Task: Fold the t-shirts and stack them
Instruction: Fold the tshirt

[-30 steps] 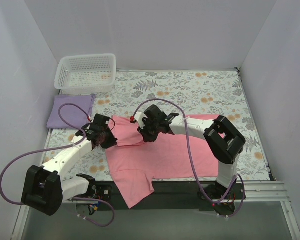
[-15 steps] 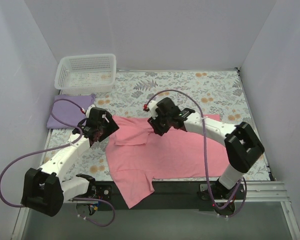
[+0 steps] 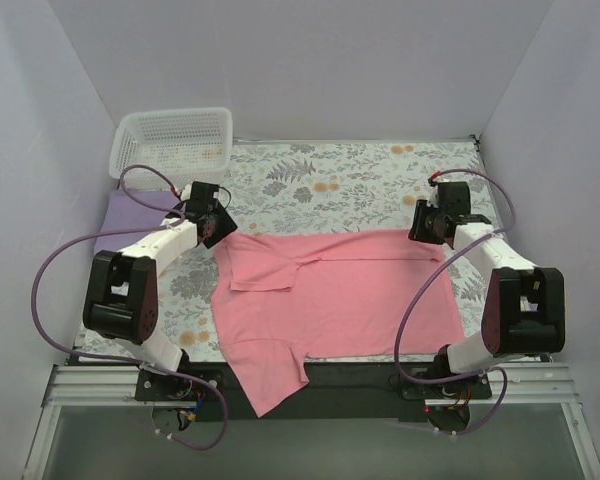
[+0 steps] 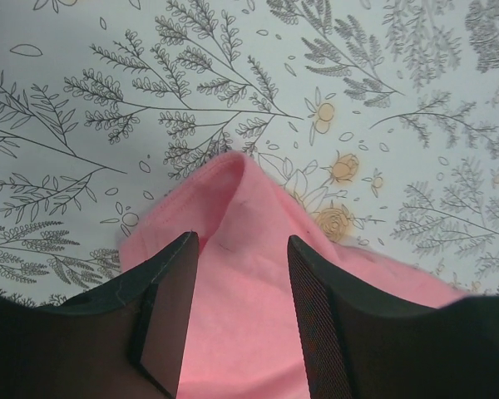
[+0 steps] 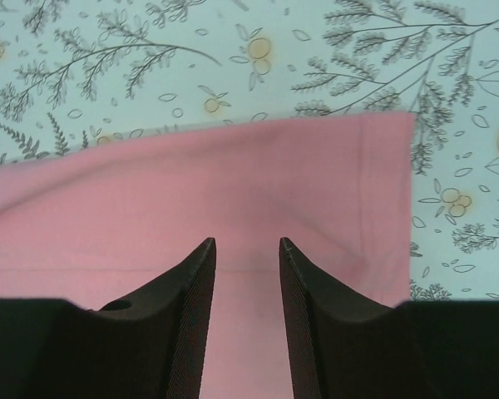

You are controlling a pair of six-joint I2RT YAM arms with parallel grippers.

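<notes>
The salmon-pink t-shirt (image 3: 340, 300) lies spread flat across the floral tablecloth, and one sleeve (image 3: 270, 385) hangs over the near edge. My left gripper (image 3: 216, 226) is open over the shirt's far left corner. In the left wrist view (image 4: 241, 241) a raised hump of pink cloth (image 4: 237, 191) sits between the spread fingers. My right gripper (image 3: 426, 228) is open over the far right corner. In the right wrist view (image 5: 247, 243) pink cloth (image 5: 191, 183) lies under the jaws. The lavender t-shirt (image 3: 120, 222) lies folded at the left, partly behind my left arm.
A white lattice basket (image 3: 170, 145) stands at the back left, just behind the lavender shirt. The floral tablecloth (image 3: 360, 180) shows bare behind the pink shirt. Grey walls close in the left, back and right sides.
My right arm swung outward from the shirt's middle to its far right corner, and my left arm moved back along the left edge to the far left corner. The shirt's far edge is now pulled out straight and flat.
</notes>
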